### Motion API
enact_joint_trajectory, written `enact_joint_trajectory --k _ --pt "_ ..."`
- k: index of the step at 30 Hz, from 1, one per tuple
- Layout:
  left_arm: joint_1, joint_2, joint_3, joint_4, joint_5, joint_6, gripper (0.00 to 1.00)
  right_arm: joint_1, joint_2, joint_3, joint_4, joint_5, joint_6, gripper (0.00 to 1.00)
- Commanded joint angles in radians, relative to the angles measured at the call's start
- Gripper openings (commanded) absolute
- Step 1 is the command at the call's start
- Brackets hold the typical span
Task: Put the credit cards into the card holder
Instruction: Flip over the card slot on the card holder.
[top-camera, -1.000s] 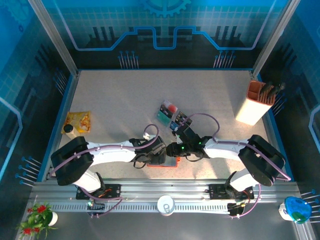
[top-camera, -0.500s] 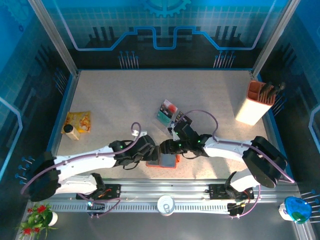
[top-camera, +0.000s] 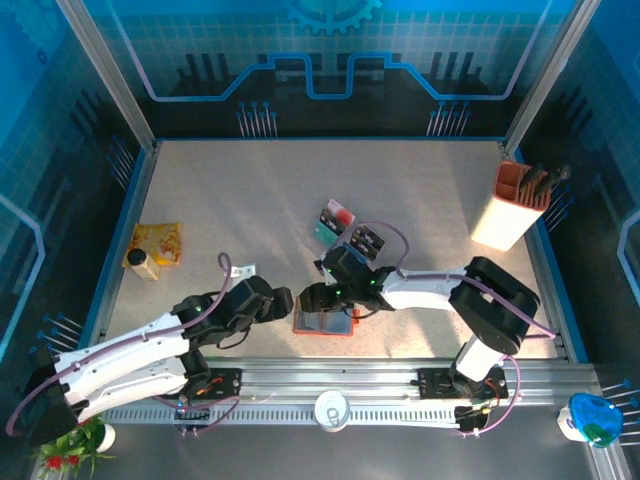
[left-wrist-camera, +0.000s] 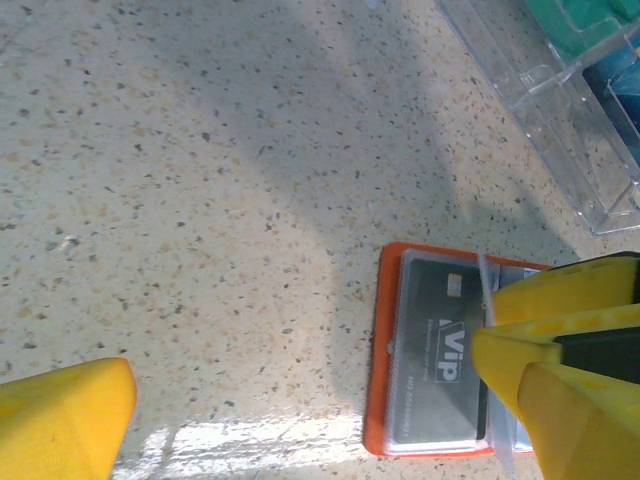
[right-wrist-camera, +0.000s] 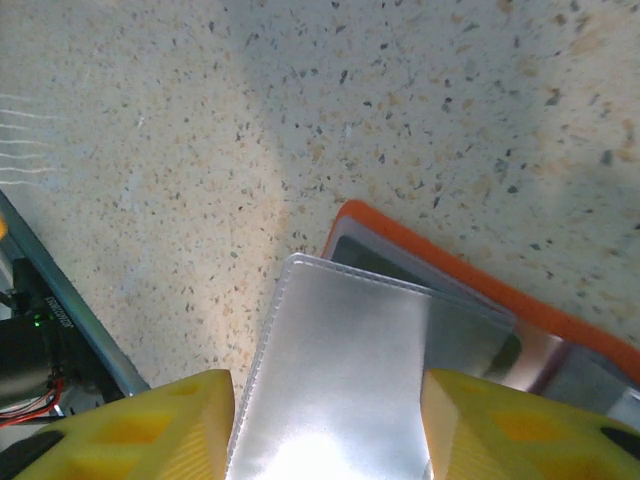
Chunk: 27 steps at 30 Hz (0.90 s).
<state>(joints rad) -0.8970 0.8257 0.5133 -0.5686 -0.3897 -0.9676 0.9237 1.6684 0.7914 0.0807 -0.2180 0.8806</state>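
**Open wallet near the front of the table, one card already inside**

The card holder (top-camera: 325, 322), a small orange-red folding wallet, lies open and flat on the speckled beige table (top-camera: 250, 190). It sits near the front edge, between the two arms. One grey card (left-wrist-camera: 435, 365) marked VIP sits in its see-through pocket. A shiny clear flap (right-wrist-camera: 340, 370) of the wallet rises above that pocket.

The right gripper (right-wrist-camera: 325, 390) is over the flap, with one yellow finger at each side edge. Whether the fingers pinch the flap or merely bracket it cannot be told. The left gripper (left-wrist-camera: 300, 375) hovers just left of the wallet with its fingers spread wide, touching nothing.

Just beyond the wallet is a clear plastic tray (left-wrist-camera: 560, 130) holding the other credit cards (top-camera: 345, 232). They are teal, red-and-white, blue and black, and packed too tightly to count.

As a judgement of the risks, nothing pins the wallet down, so a pull on the flap could drag or tip it towards the table edge. The flap also looks slick. It could slip free and drop over the pocket, blocking the next card.

In count there is one wallet, one card in it, one tray and two arms. Further off stand one tall orange-and-white pen box (top-camera: 515, 210) at the right and one yellow packet (top-camera: 158, 242) at the left.
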Motion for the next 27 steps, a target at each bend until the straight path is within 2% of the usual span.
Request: enact_joint_trajectory --k 1,10,16,21,27 --pt "0.012 -0.033 -0.022 -0.054 -0.025 -0.017 0.99 0.014 0.038 0.027 0.036 -0.001 0.028 0.53" --pt "0.015 -0.033 -0.027 -0.048 -0.015 -0.016 0.99 0.006 -0.009 0.025 0.005 0.002 0.019 0.54" --pt "0.016 -0.022 -0.021 -0.042 -0.005 -0.009 0.99 -0.003 -0.052 0.067 -0.048 -0.009 -0.009 0.62" --pt "0.016 -0.009 -0.023 -0.037 0.006 -0.009 0.99 -0.035 -0.111 0.082 -0.098 -0.022 -0.042 0.62" --pt "0.018 0.032 -0.011 -0.014 0.025 0.013 0.99 -0.149 -0.242 0.183 -0.377 0.044 -0.212 0.61"
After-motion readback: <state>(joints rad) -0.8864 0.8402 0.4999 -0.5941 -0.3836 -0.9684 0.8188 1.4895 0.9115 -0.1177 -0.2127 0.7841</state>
